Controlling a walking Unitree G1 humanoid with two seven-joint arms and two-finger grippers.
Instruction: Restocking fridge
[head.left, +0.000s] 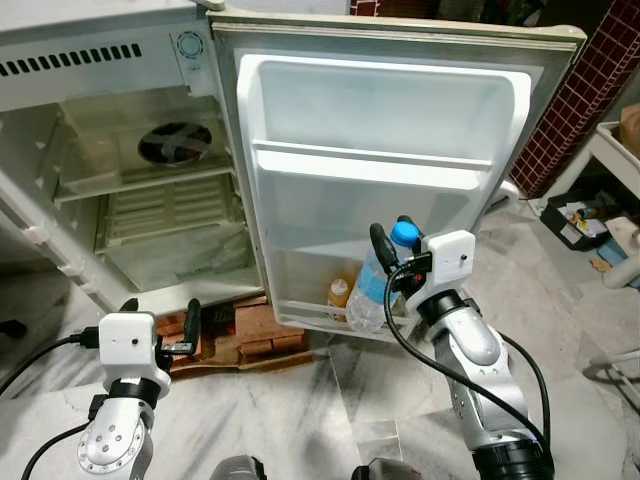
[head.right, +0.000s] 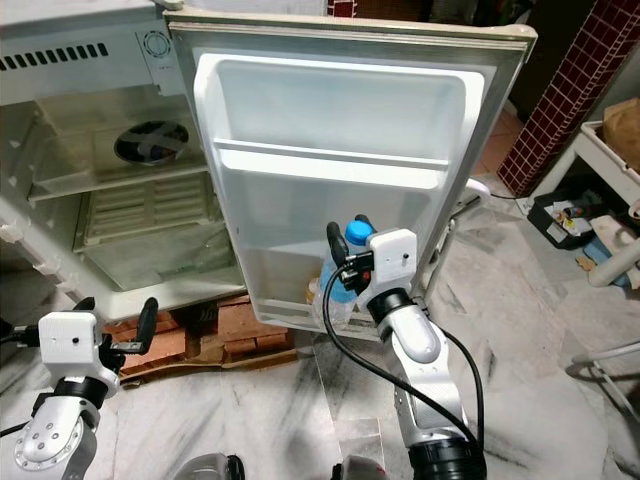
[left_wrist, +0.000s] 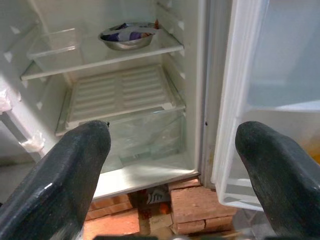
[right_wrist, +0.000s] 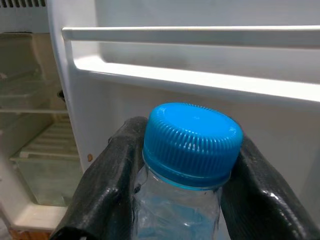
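The right hand (head.left: 392, 250) grips a bottle (head.left: 375, 285) by its neck, near the middle of the frame, at the fridge door's (head.left: 385, 170) bottom shelf. The left hand (head.left: 160, 325), lower left, is spread wide and holds nothing.

Red bricks (head.left: 262, 335) lie on the pale marble floor (head.left: 330, 410), some of them under the appliance. At the far right a dark red tiled pillar (head.left: 585, 95) rises, and near it a white stand (head.left: 612, 150) with a black tray (head.left: 580, 222) of small items.
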